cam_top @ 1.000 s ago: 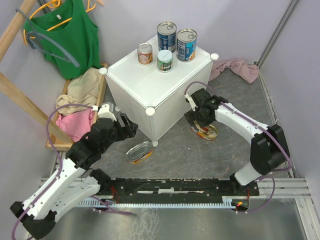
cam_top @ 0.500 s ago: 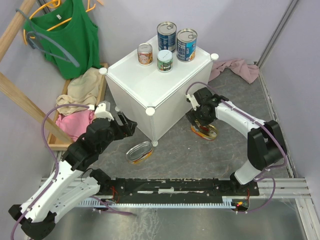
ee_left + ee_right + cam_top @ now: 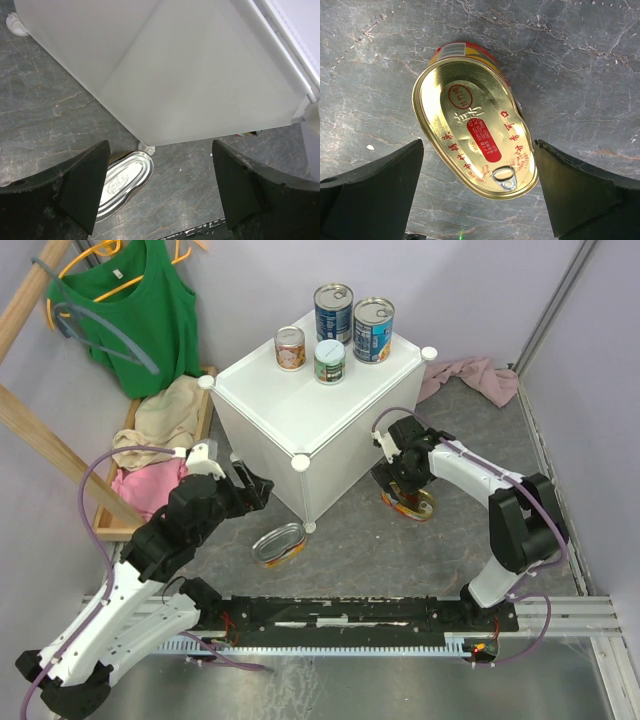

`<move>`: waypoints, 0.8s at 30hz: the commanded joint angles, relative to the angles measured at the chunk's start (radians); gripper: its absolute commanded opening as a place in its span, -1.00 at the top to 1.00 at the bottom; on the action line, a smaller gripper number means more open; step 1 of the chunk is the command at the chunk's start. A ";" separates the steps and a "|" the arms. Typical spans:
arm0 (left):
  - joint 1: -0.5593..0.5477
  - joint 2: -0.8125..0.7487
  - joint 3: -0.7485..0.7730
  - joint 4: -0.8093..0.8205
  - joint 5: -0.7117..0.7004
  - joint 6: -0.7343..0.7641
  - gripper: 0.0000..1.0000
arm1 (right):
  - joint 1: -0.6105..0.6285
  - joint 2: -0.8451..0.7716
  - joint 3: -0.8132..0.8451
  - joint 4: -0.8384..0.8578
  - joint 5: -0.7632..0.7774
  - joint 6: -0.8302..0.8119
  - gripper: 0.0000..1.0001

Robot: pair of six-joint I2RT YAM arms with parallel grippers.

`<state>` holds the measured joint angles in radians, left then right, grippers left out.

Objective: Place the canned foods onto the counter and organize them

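Since a second ago, the right end effector [image 3: 402, 492] has been drawn in closer over a flat oval red-yellow tin with a gold pull-tab lid [image 3: 475, 140], and the left arm has been raised slightly. The cans have not been shifted.

The right end effector is held wide open, its dark fingers [image 3: 370, 195] set on either side of that tin with a gap on the left side only, so nothing is gripped. This tin lies lid-up on the grey stone-patterned tabletop [image 3: 440, 550], just beside the large white cube-shaped plastic cabinet [image 3: 300, 410].

A second flat oval tin with a silvery ribbed lid [image 3: 278, 545] lies on the tabletop near the cabinet's near corner foot. The left end effector [image 3: 160, 192] is also open and empty, with the cabinet's wall directly ahead of it.

On the cabinet's top, towards its far corner, four cans are stood upright: two tall blue-labelled cans [image 3: 333, 312], a small round orange-red can [image 3: 290, 348] and a small round green-white can [image 3: 329, 361].

A wooden rack [image 3: 40, 440], a green top on a hanger [image 3: 140, 310] and heaped beige and pink cloths [image 3: 150, 490] are seen to the left. Another pink cloth [image 3: 470, 375] lies beyond the cabinet on the right.
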<state>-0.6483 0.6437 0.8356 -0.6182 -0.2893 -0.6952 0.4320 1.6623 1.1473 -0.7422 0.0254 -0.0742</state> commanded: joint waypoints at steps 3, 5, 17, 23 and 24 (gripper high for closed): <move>-0.004 0.000 0.048 0.038 -0.018 -0.015 -0.79 | -0.011 0.038 0.002 0.025 -0.015 -0.010 -1.00; -0.004 0.002 0.047 0.039 -0.018 -0.015 -0.79 | -0.014 0.046 0.003 0.027 -0.020 -0.010 -0.99; -0.004 0.006 0.043 0.037 -0.030 -0.009 -0.79 | -0.021 0.104 0.019 -0.009 -0.046 0.000 -0.67; -0.004 0.002 0.044 0.036 -0.037 -0.010 -0.79 | -0.022 0.118 0.022 -0.038 -0.048 0.031 -0.17; -0.004 0.000 0.041 0.037 -0.036 -0.011 -0.79 | -0.022 0.117 0.022 -0.041 -0.052 0.040 -0.02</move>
<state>-0.6483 0.6479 0.8425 -0.6182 -0.2924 -0.6952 0.4095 1.7351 1.1584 -0.7609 -0.0063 -0.0727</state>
